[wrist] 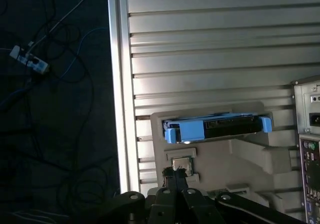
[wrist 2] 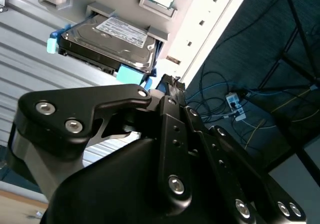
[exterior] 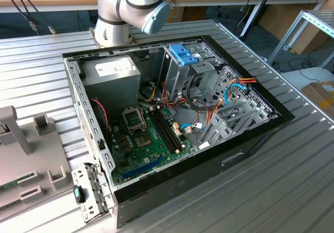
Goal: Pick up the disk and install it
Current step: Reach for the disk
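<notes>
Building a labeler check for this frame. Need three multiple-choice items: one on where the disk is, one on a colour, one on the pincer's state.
1. Where does the disk lie?
A. in the drive cage
B. in the grey holder on the ribbed table
C. on the motherboard

2. What colour is the disk's carrier?
A. red
B. light blue
C. yellow

3. What does the pincer hold?
A. the disk
B. a cable
C. nothing; it is apart from the disk

Answers:
1 B: both wrist views show the disk resting in the holder, outside the case.
2 B: a light-blue rail frames the grey drive.
3 C: in the first wrist view its tips are closed on nothing and the disk lies clear of them.
</notes>
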Controlling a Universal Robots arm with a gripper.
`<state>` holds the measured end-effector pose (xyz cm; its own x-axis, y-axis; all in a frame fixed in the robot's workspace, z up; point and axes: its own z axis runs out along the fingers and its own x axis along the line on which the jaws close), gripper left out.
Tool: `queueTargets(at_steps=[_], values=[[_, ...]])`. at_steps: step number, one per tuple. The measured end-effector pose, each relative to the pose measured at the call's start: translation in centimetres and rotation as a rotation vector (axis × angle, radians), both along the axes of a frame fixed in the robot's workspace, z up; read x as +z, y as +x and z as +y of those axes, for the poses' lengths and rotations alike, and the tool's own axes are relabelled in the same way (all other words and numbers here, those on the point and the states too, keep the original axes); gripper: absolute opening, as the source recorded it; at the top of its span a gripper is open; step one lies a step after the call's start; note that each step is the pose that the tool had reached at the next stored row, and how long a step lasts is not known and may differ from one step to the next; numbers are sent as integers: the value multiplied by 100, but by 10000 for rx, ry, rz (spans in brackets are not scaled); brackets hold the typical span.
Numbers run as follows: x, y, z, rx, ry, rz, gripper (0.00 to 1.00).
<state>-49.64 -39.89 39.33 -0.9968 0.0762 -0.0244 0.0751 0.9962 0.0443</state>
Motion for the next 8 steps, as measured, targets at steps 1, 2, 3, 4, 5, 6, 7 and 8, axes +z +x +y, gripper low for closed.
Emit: queueTargets(at_steps=[1, 2, 3, 4, 5, 6, 7, 8], values=[[-1, -69, 0, 0, 1, -1, 11], [0, -112, 0, 0, 0, 0, 11], [0, -151, 0, 0, 0, -1, 11], [-1, -178, 0, -1, 1, -1, 11], [-1, -208, 0, -1, 0, -1, 11], [-1, -229, 0, -1, 1, -2, 11], [0, -232, 0, 0, 0, -1, 11], [0, -232, 0, 1, 0, -1, 11]])
